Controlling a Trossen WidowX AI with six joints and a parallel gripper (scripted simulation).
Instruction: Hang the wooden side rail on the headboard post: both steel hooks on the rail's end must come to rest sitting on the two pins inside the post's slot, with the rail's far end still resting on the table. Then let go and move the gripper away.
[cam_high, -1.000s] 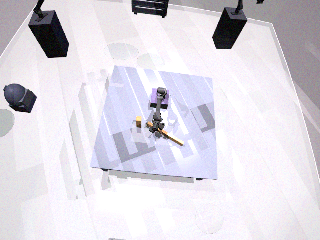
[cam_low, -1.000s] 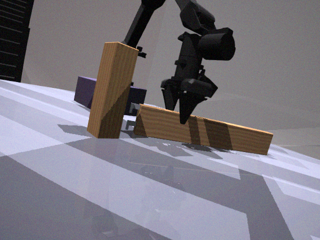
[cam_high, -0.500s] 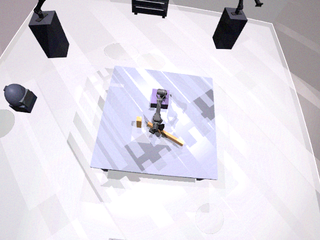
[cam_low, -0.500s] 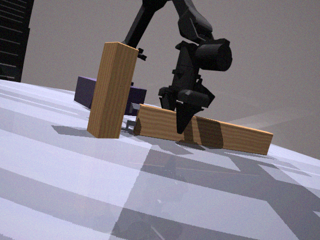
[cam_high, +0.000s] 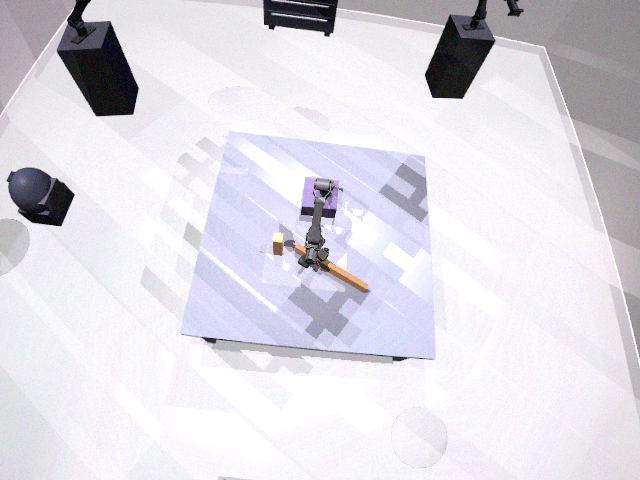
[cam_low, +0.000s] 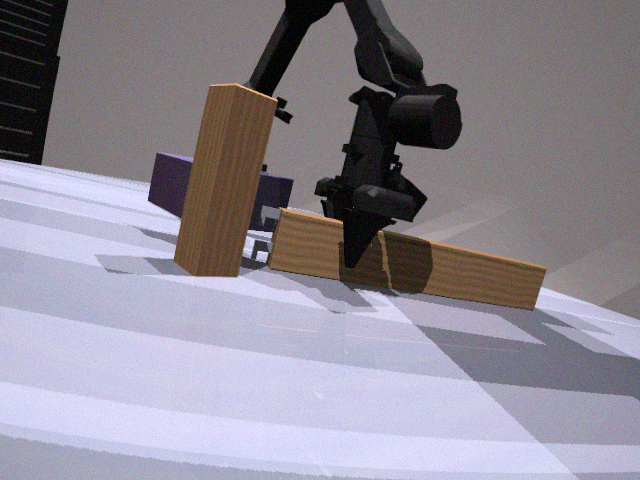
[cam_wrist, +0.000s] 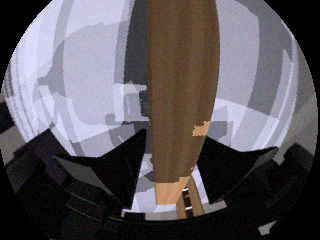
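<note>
So the rail (cam_high: 346, 274) (cam_low: 480, 268) (cam_wrist: 182, 75) is lying on the table (cam_high: 232, 310) (cam_low: 258, 413) by the post (cam_high: 278, 243) (cam_low: 224, 180) (cam_wrist: 197, 200), gripper (cam_high: 310, 263) (cam_low: 351, 242) (cam_wrist: 167, 132) fingers astride it, can't tell if they've actually bitten, and lifting, hooking and letting go are all left imo.
</note>
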